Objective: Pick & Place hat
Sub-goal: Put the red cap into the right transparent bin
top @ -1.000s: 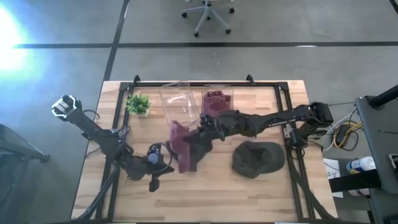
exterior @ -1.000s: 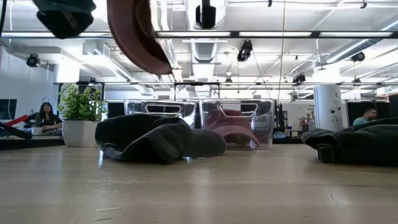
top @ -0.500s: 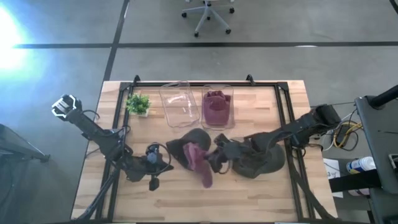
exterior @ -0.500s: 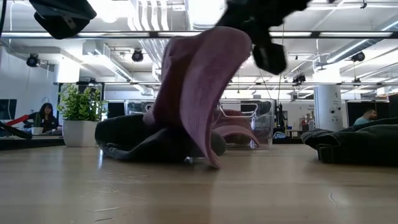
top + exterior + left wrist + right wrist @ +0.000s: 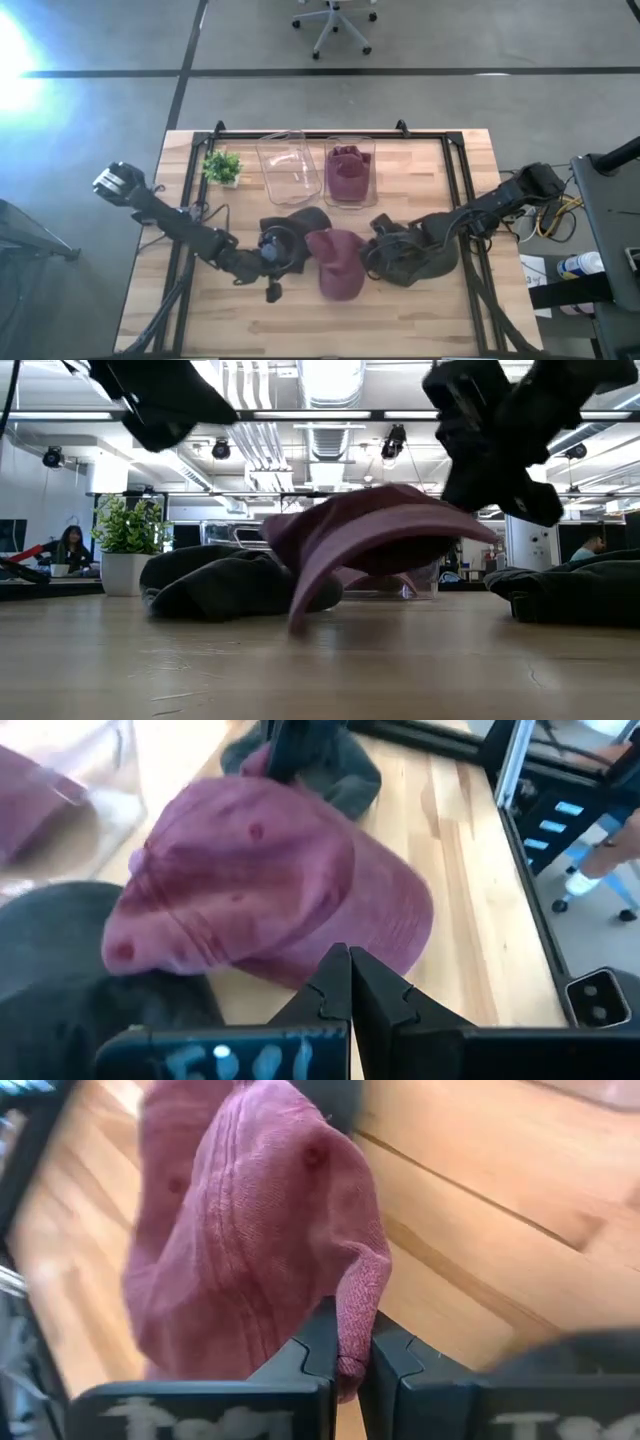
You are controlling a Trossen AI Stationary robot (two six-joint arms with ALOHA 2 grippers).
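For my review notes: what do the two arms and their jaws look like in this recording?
Both arms are dark, slim and jointed. The left arm ends at its outer side in a pale grey-white joint housing, with thin dark cables looping beside it. The right arm has dark cabling near its base. Each gripper has two black, angular, notched jaws; the bar beneath them carries pale, blurred lettering in both wrist views.

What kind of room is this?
Probably an open lab or workshop: exposed ceiling ducts, a concrete floor with an office chair, and a wooden table with robot arms.
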